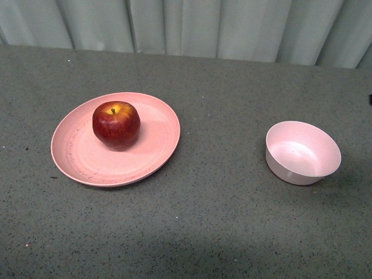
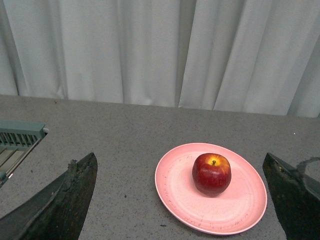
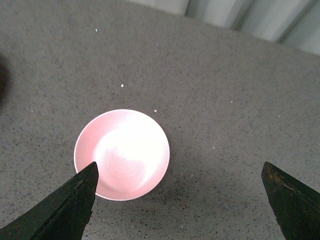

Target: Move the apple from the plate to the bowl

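Both stand spread, gripping nothing: left claw (image 2: 179, 156), right claw (image 3: 179, 164). You find the apple (image 1: 116, 124) upright on the plate (image 1: 81, 157), frame left; the bowl (image 1: 302, 152) sits well apart, right, on the counter (image 1: 221, 221).

Apple (image 1: 116, 124) is deep glossy red with a yellow patch round the stem. Plate (image 1: 87, 157) is salmon pink, faintly speckled, with some darker flecks near the rim. Bowl (image 1: 288, 170) is a paler, plain pink. Table (image 1: 221, 221) is grey with fine speckling and a few white dots, curtain (image 1: 203, 26) pale grey-white.
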Controlling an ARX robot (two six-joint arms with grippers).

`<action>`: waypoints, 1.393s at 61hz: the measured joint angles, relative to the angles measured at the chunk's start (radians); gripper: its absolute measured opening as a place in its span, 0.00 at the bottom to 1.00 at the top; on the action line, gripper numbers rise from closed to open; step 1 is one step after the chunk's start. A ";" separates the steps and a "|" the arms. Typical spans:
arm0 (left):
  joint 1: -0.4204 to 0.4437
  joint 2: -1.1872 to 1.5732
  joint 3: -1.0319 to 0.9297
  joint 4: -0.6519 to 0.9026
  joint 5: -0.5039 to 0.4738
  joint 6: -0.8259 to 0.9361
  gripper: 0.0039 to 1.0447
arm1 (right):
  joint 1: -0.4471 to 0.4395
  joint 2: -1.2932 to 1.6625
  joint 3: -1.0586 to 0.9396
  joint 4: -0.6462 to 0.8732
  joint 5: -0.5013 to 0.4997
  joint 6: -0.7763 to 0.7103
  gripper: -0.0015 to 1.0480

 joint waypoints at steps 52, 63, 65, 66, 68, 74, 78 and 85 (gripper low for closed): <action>0.000 0.000 0.000 0.000 0.000 0.000 0.94 | 0.168 0.726 0.502 -0.233 -0.082 -0.065 0.91; 0.000 0.000 0.000 0.000 0.000 0.000 0.94 | 0.173 0.758 0.539 -0.256 -0.060 -0.069 0.70; 0.000 0.000 0.000 0.000 0.000 0.000 0.94 | 0.174 0.760 0.539 -0.260 -0.059 -0.069 0.65; 0.000 0.000 0.000 0.000 0.000 0.000 0.94 | 0.174 0.760 0.539 -0.262 -0.059 -0.069 0.63; 0.000 0.000 0.000 0.000 0.000 0.000 0.94 | 0.174 0.760 0.539 -0.266 -0.056 -0.069 0.56; 0.000 0.000 0.000 0.000 0.000 0.000 0.94 | 0.175 0.760 0.540 -0.274 -0.051 -0.069 0.41; 0.000 0.000 0.000 0.000 0.000 0.000 0.94 | 0.175 0.760 0.540 -0.280 -0.049 -0.068 0.31; 0.000 0.000 0.000 0.000 0.000 0.000 0.94 | 0.175 0.760 0.540 -0.285 -0.047 -0.067 0.14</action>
